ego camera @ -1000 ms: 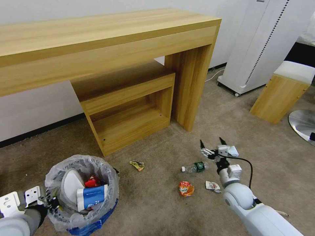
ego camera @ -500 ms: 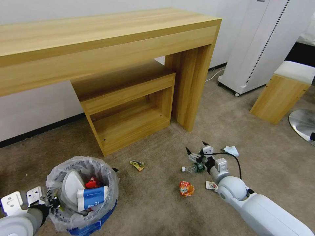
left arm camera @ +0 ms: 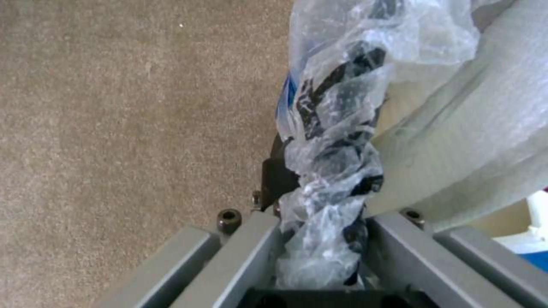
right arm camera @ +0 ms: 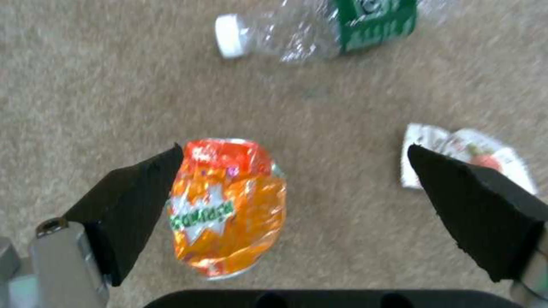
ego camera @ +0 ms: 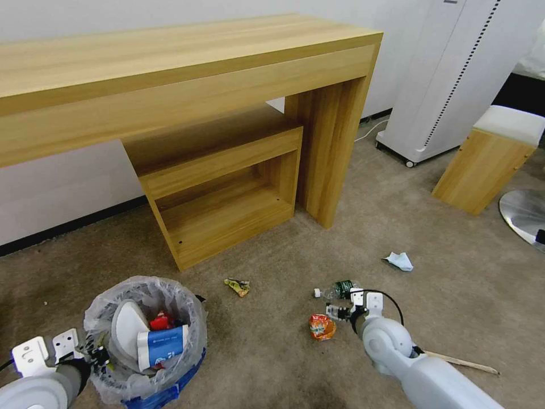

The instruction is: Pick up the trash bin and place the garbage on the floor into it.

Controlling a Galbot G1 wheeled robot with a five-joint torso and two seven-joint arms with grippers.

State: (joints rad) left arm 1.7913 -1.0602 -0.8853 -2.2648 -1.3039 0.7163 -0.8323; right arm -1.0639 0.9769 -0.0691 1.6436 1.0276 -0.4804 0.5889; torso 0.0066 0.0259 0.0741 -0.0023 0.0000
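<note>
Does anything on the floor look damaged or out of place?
Yes. A crushed clear plastic bottle with green label lies on its side on the beige carpet. A crumpled orange snack wrapper and a white tissue lie loose nearby.

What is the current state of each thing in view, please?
Trash bin: upright, partly filled, bag-lined.
Left gripper: shut on bin's bagged rim.
Right gripper: open, empty, above the carpet.
Orange wrapper: crumpled, on carpet.
Bottle: capped, lying down.
Tissue: crumpled, on carpet.
Wooden stick: lying flat.
</note>
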